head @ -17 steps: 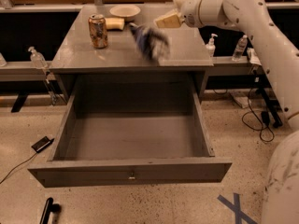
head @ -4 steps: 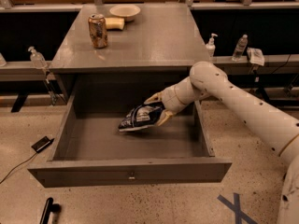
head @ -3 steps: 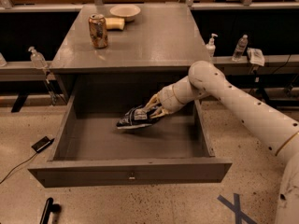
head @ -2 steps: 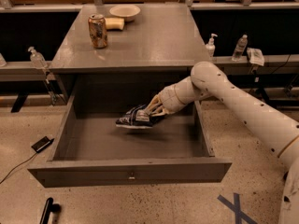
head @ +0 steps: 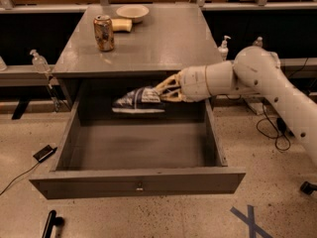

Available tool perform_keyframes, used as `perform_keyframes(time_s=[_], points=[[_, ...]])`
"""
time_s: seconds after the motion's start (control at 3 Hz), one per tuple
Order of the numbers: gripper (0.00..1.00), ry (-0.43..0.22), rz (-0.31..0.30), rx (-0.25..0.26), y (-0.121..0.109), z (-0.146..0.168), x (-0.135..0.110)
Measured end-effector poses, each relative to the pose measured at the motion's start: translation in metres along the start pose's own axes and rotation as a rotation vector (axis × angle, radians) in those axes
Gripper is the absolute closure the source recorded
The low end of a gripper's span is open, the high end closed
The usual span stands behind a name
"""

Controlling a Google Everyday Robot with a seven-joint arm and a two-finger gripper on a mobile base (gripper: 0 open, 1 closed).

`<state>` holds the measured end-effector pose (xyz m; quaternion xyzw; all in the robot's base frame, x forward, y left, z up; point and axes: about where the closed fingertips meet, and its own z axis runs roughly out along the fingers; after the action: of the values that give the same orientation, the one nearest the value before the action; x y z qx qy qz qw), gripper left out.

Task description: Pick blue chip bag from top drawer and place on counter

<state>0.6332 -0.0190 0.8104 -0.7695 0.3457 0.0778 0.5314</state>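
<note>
gripper (head: pixel 166 89) pinching one blue chip bag (head: pixel 137 100); counter (head: pixel 163 38) front edge just above, one top drawer (head: pixel 138 178) floor below with open room; one can (head: pixel 104 32) beyond.

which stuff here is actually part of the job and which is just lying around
Part of the job:
- blue chip bag, gripped by the hand and lifted over the open top drawer
- counter, where it goes

Just lying about:
- drink can
- bowl
- yellowish block
- pump bottles
- black device on the floor

Crinkled foil blue chip bag (head: pixel 137 100) in plastic end effector (head: pixel 161 93) over matt metal top drawer (head: pixel 89 180)
</note>
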Motion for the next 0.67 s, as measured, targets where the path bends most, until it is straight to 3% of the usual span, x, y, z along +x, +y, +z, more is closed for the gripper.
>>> perform_keyframes(time_s=[0.33,0.67], points=[[1.00,-0.029,-0.069,0.099,-0.040,-0.037,-0.044],[1.00,0.047,-0.189,0.211,-0.107,-0.069,-0.063]])
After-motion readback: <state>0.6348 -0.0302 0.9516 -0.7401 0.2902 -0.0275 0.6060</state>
